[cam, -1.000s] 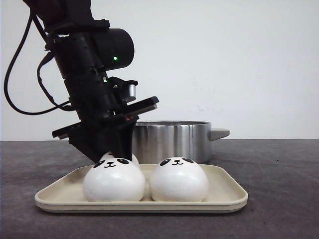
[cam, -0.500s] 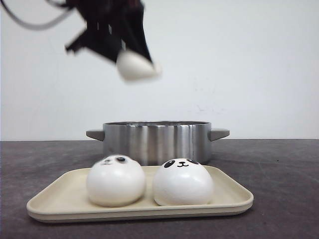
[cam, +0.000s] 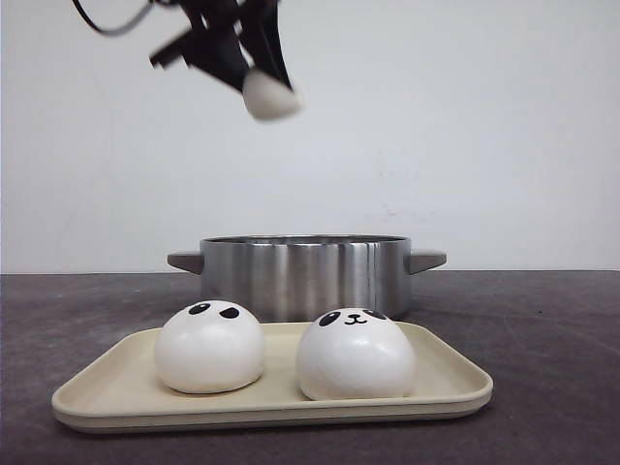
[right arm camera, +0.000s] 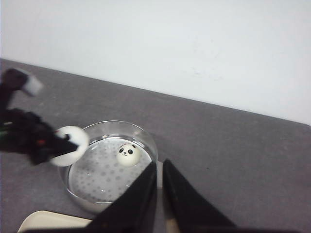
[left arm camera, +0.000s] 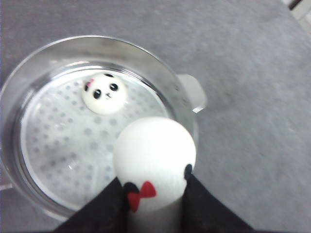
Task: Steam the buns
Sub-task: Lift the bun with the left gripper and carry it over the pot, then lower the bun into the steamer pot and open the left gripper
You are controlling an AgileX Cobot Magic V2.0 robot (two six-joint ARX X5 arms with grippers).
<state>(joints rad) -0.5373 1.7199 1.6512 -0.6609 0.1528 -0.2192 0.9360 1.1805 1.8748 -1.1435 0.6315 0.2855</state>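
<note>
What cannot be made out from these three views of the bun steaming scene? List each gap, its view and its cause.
- Pot interior, front view: hidden by its wall.
- Held bun face, left wrist view: turned away; blurred in the front view.
- Left arm, front view: cut off by the top edge.
- Tray, right wrist view: cut off by the bottom edge, its buns unseen.

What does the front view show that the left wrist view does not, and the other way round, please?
Only the front view shows the tray with two buns on it, the left bun and the right bun. Only the left wrist view shows the pot's perforated steamer plate, with one bun in the pot resting on it. Both show the steel pot and the left hand shut on the carried bun, high over the pot.
</note>
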